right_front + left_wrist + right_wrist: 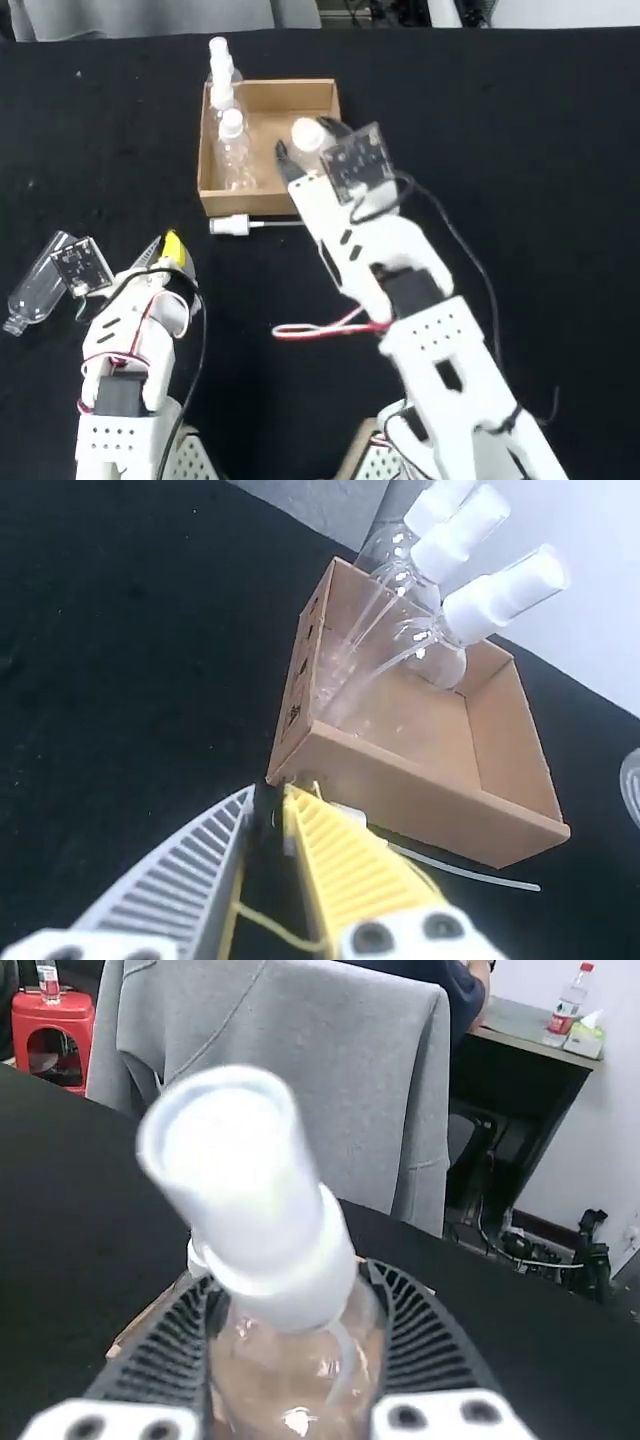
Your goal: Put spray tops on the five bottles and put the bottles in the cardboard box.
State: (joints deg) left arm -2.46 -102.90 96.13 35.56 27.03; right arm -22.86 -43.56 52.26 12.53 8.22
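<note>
Bottling task, fourth bottle being boxed. At far left an uncapped bottle [35, 290] lies on its side on the black desk [520, 150], well apart from the box. Just right of it is the left claw [165, 248], its grey and yellow fingers [330, 860] drawn to a narrow gap and holding nothing; it points toward the near corner of the box. A loose spray top [232, 225] lies on the desk just in front of the box's near wall, its thin tube trailing rightward. The cardboard box [285, 86] carries three capped bottles [233, 140] standing in a row along its left wall. At right, the right claw [310, 148] is clamped on a fourth bottle [290, 1380], already fitted with its spray top [250, 1200], and holds it upright above the box's right half.

Judged step: placing the fourth bottle. The next move calls for lowering it into the free right half, clear of the standing row, and opening the fingers only once its base is seated. The uncapped bottle and loose spray top remain to be joined and boxed
</note>
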